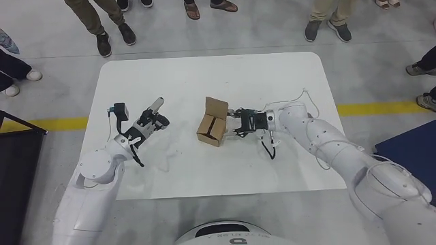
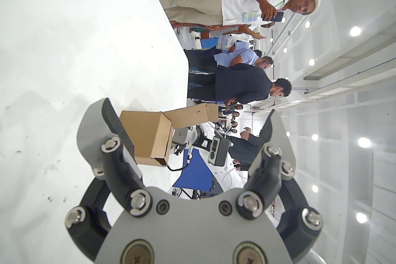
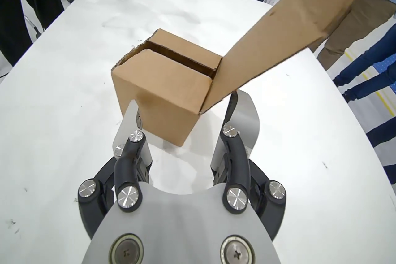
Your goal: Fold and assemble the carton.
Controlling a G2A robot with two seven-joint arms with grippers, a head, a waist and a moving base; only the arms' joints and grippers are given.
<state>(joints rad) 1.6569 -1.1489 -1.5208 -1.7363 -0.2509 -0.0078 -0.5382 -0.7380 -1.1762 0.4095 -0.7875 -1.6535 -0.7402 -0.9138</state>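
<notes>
Our right gripper (image 3: 185, 119) is at the carton (image 3: 161, 85), and the top is only half shut.
Its jaws are spread wide around the carton's near corner, in the middle of the table (image 1: 272, 75). Two small flaps (image 3: 173, 61) lie flat on top with a gap between them, but one big flap (image 3: 294, 14) sticks up. We think it needs folding down. Our left gripper (image 2: 190, 110) hangs well apart, jaws spread, holding nothing.

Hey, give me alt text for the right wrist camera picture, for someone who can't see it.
A brown cardboard carton stands on a white table, two top flaps folded in, one long flap raised open. The open right hand straddles its near corner.
</notes>
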